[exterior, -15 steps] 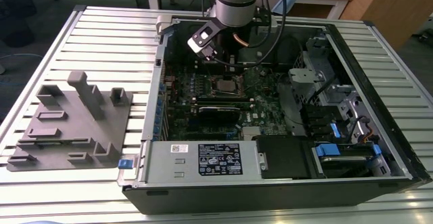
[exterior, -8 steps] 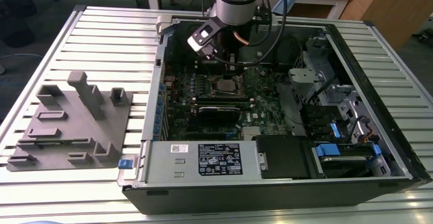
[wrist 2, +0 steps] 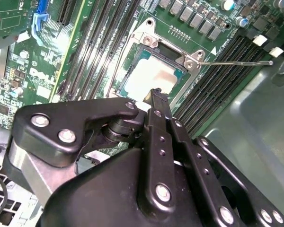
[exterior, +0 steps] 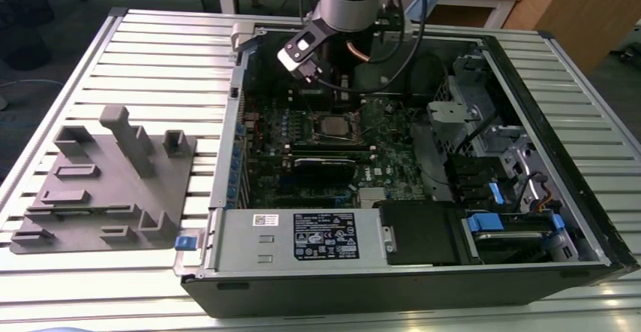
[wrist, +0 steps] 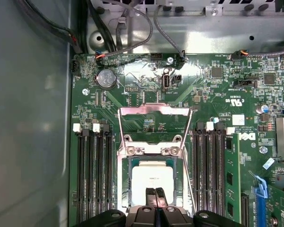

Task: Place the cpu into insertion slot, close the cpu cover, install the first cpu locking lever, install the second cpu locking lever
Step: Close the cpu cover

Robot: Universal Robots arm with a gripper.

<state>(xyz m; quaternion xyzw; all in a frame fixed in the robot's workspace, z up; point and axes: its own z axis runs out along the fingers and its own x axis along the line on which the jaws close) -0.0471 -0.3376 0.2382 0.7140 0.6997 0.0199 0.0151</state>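
Note:
The cpu (wrist: pixel 153 178) lies silvery side up in the insertion slot (wrist: pixel 181 185) on the green board; it also shows in the second wrist view (wrist 2: pixel 154 75) and in the exterior view (exterior: pixel 332 125). The cpu cover (wrist: pixel 154 111) stands raised on its hinge, clear of the chip. A thin locking lever (wrist 2: pixel 236 62) sticks out sideways from the socket, unlatched. My gripper (wrist: pixel 155 192) hangs just over the chip's edge, shut with nothing between its fingers. In the second wrist view the gripper (wrist 2: pixel 155 93) sits right beside the chip. In the exterior view the gripper (exterior: pixel 323 83) is at the far end of the case.
The open computer case (exterior: pixel 561 122) lies on a slatted table. Long black memory slots (wrist: pixel 92 175) flank the socket on both sides. Cables (wrist: pixel 132 28) run along the case wall behind the board. A grey fixture plate (exterior: pixel 100 189) rests at the exterior view's left.

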